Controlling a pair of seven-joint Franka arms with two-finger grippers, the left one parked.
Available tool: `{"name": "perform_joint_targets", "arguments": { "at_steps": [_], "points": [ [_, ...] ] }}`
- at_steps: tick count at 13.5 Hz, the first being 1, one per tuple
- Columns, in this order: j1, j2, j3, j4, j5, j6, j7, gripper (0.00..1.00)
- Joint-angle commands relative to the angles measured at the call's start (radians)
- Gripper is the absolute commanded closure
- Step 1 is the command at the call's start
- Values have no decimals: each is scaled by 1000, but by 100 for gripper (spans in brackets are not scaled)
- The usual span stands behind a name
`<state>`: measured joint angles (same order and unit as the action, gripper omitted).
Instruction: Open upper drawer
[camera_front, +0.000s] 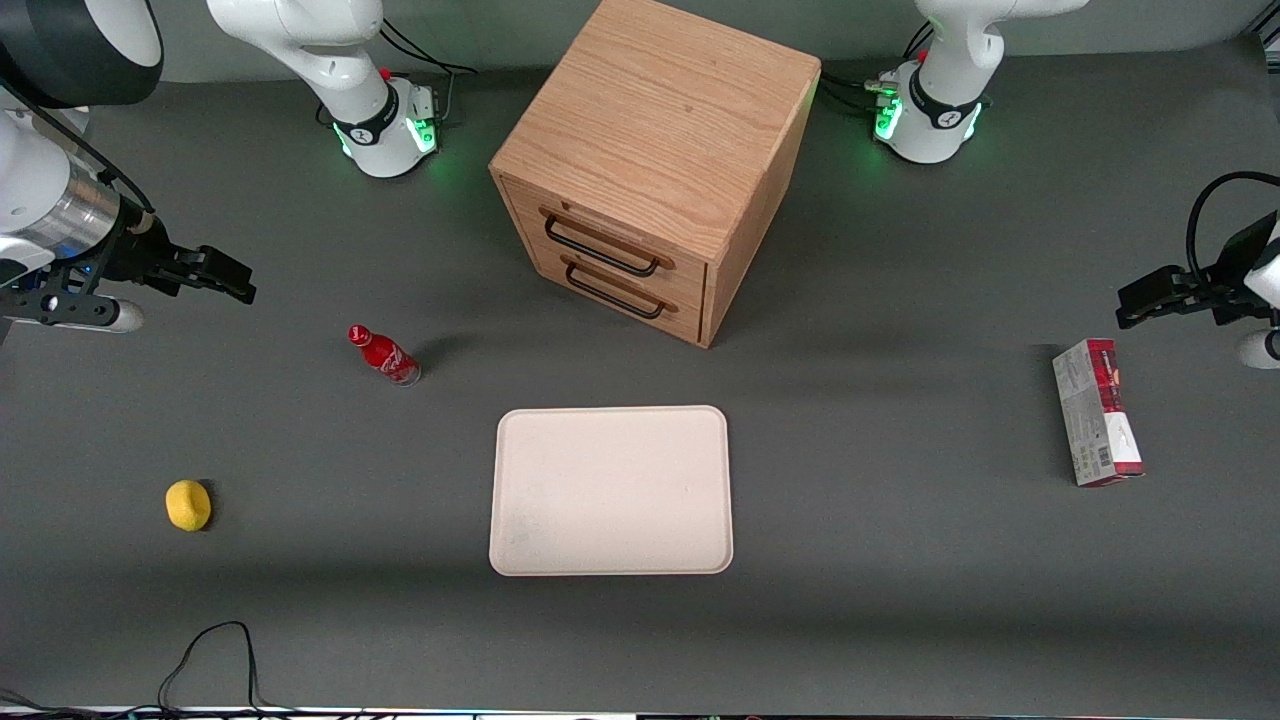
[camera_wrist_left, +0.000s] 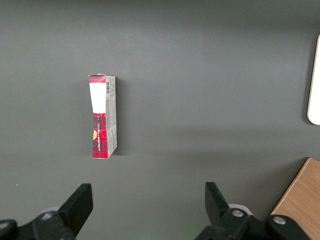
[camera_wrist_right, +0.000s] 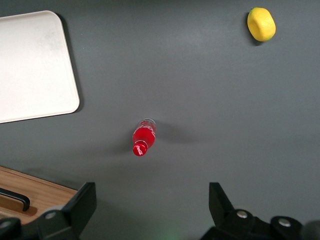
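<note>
The oak cabinet (camera_front: 660, 130) stands in the middle of the table, farther from the front camera than the tray. Its upper drawer (camera_front: 590, 222) is shut, with a long black wire handle (camera_front: 600, 252) across its front. The lower twin drawer (camera_front: 640, 282) is shut too. My right gripper (camera_front: 232, 277) hovers above the table toward the working arm's end, well apart from the cabinet. It is open and empty, as the right wrist view (camera_wrist_right: 151, 200) shows. A corner of the cabinet (camera_wrist_right: 40, 192) and the end of a black handle (camera_wrist_right: 15, 198) show there.
A red bottle (camera_front: 385, 356) (camera_wrist_right: 142, 137) lies between gripper and cabinet. A yellow lemon-like object (camera_front: 188, 505) (camera_wrist_right: 261, 24) lies nearer the front camera. A white tray (camera_front: 611, 490) (camera_wrist_right: 35, 65) lies in front of the drawers. A red and grey box (camera_front: 1097, 412) (camera_wrist_left: 102, 116) lies toward the parked arm's end.
</note>
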<state>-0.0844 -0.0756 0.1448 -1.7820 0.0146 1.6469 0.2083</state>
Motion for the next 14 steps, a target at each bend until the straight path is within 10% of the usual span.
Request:
{"name": "perform_joint_targets", "arguments": {
  "at_steps": [1,4,14],
  "points": [
    [18,0,-2,13,-18,7,19,0],
    [20,81,22,131,-10,-4,29,0],
    [31,298,554,409,-8,-137,-259,0]
  ]
}}
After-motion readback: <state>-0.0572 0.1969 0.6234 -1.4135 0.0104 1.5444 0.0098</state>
